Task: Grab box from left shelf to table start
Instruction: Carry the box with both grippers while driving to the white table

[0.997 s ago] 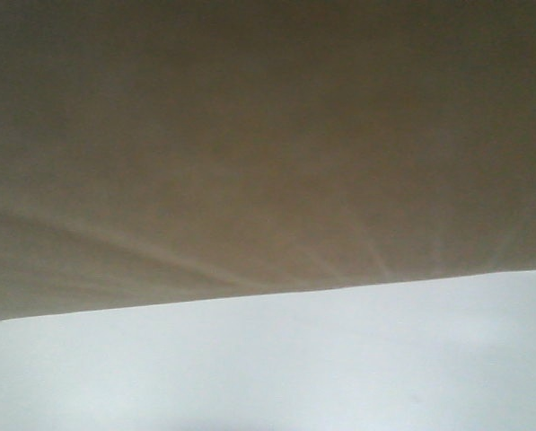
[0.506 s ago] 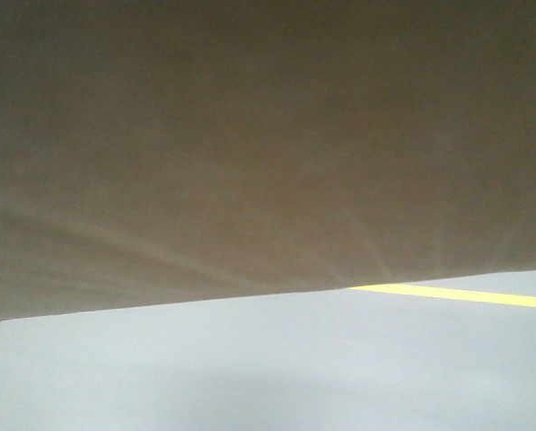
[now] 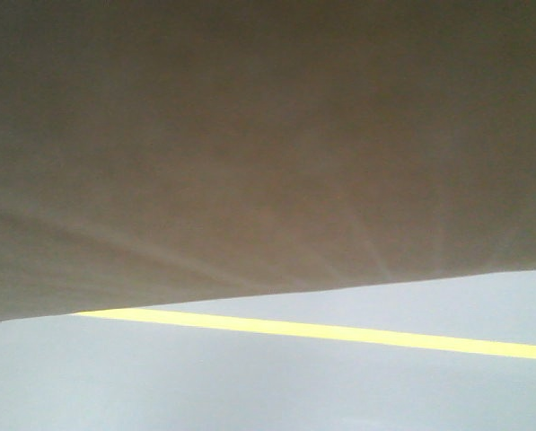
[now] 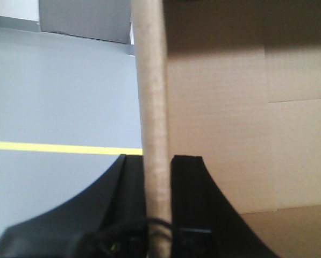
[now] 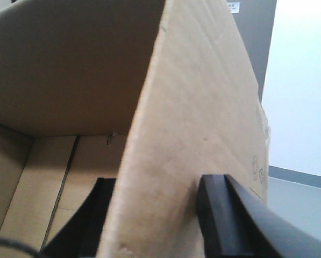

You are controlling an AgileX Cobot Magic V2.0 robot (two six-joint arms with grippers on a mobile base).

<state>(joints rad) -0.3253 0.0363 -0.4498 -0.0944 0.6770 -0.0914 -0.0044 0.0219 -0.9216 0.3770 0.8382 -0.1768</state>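
Now: box (image 3: 250, 153) hangs aloft over grey floor (image 3: 250, 386), yellow line (image 3: 339, 333) beneath, no worktop in view. Left jaws clamped on one upright wall (image 4: 152, 107), right jaws on opposite wall (image 5: 192, 118); two-sided pinch, I judge, to hold open carton level. Plain brown corrugated card, matte, faintly creased; thin walls may flex.

No word, brand or number can be read in any view. In the right wrist view, a few faint printed symbols (image 5: 258, 167) stand on the outer face of the box (image 5: 203, 107) at middle right, too small to make out. A small white label (image 5: 233, 6) at the top edge sits on a grey panel (image 5: 261, 32), its print illegible.
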